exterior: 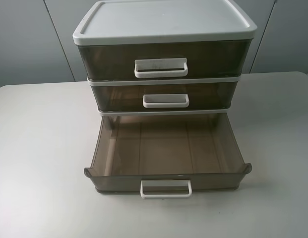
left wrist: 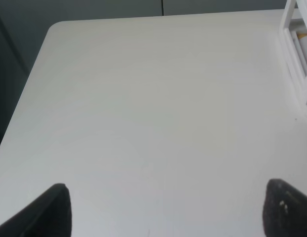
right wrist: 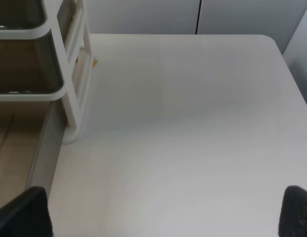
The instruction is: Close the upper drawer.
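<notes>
The upper drawer [exterior: 119, 94] is the middle tier of the cabinet: smoky brown, low front, white loop handle [exterior: 165, 100]. It sits pushed in, flush with the cabinet frame. Its side also shows in the right wrist view [right wrist: 24, 64]. The similar lowest drawer [exterior: 114, 181] is pulled far out toward the front and is empty. Neither gripper shows in the exterior high view. My left gripper [left wrist: 170, 212] is open and empty over bare table. My right gripper [right wrist: 160, 215] is open and empty, to the right of the cabinet.
The taller top drawer [exterior: 104, 59] is shut under the white lid [exterior: 163, 20]. The cabinet's white frame shows in the left wrist view [left wrist: 296, 59] and the right wrist view [right wrist: 76, 98]. The white table [exterior: 34, 148] spreads on both sides.
</notes>
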Controlling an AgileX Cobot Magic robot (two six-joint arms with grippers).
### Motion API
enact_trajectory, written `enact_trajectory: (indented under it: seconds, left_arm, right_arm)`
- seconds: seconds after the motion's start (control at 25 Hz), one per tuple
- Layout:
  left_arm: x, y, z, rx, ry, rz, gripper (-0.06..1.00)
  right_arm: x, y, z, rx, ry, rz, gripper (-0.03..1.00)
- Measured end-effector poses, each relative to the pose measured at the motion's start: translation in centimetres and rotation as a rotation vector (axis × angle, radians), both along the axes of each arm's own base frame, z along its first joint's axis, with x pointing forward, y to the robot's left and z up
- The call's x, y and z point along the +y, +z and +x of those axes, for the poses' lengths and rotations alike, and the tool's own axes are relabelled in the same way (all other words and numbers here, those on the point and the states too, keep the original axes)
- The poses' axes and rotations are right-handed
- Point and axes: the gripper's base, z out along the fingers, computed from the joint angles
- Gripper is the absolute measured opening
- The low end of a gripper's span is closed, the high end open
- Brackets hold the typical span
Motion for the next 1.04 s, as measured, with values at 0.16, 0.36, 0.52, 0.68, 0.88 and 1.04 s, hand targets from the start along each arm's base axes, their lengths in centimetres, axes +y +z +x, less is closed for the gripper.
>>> enact_trajectory:
  seconds: [0.16,0.36,0.52,0.68,0.88,1.04]
  left_arm:
    - [0.00,0.00,0.00,0.000,0.000,0.000,0.74]
    - [0.00,0.00,0.00,0.000,0.000,0.000,0.74]
    - [0.00,0.00,0.00,0.000,0.000,0.000,0.74]
    - [0.00,0.00,0.00,0.000,0.000,0.000,0.74]
    - [0.00,0.00,0.00,0.000,0.000,0.000,0.74]
    - [0.00,0.00,0.00,0.000,0.000,0.000,0.74]
  right_arm:
    - [0.00,0.00,0.00,0.000,0.000,0.000,0.70]
    - [0.00,0.00,0.00,0.000,-0.001,0.001,0.70]
    - [-0.02,0.00,0.00,0.000,-0.004,0.003,0.70]
    - [-0.04,0.00,0.00,0.000,-0.006,0.003,0.70]
    - [-0.06,0.00,0.00,-0.001,-0.009,0.004,0.70]
    - [-0.06,0.00,0.00,-0.001,-0.010,0.006,0.70]
